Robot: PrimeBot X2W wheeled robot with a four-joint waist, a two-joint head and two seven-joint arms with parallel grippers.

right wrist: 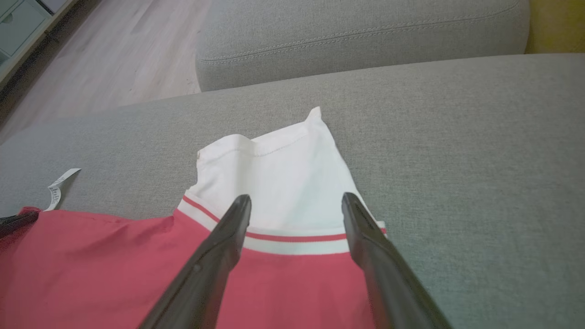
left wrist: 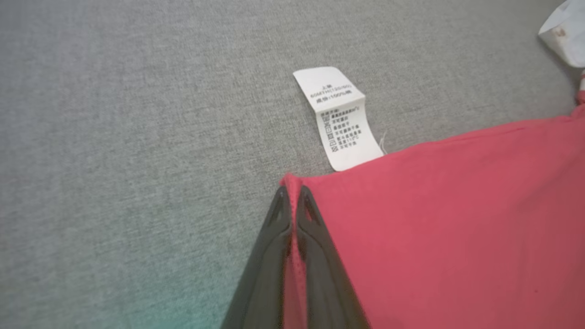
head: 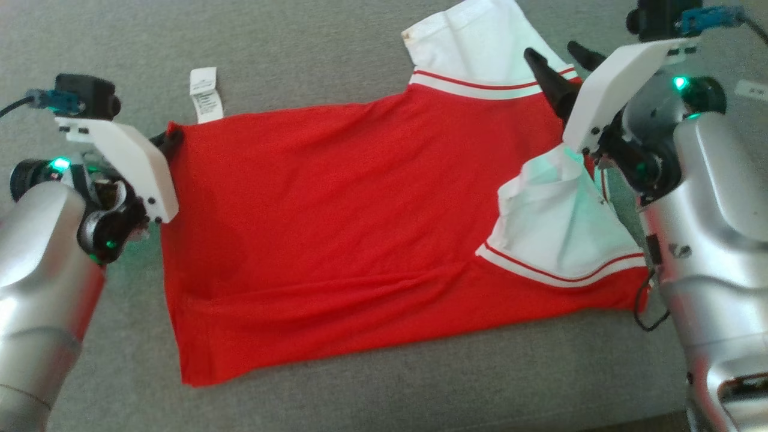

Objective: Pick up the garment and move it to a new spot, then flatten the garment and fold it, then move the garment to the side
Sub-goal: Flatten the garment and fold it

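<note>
The left jaws are pinching the red corner of the shirt (head: 336, 240), with its white tag (left wrist: 340, 119) lying just beyond their tips. The right jaws are hovering spread over a white sleeve (right wrist: 274, 183). The shirt is lying flat between them on the grey sofa (right wrist: 457, 137).

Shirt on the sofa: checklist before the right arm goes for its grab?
1. Hold: the left gripper is shut on a corner of the shirt: ok.
2. Opening: the right gripper is open: ok.
3. Aim: it hangs over the far sleeve at the striped seam: ok.
4. Contact of its fingertips with the cloth: cannot tell.
5. Flatness: a ridge runs along the near half, and the near sleeve lies folded onto the body: not ok.
6. The label lies on the sofa, outside the left grip: ok.
</note>
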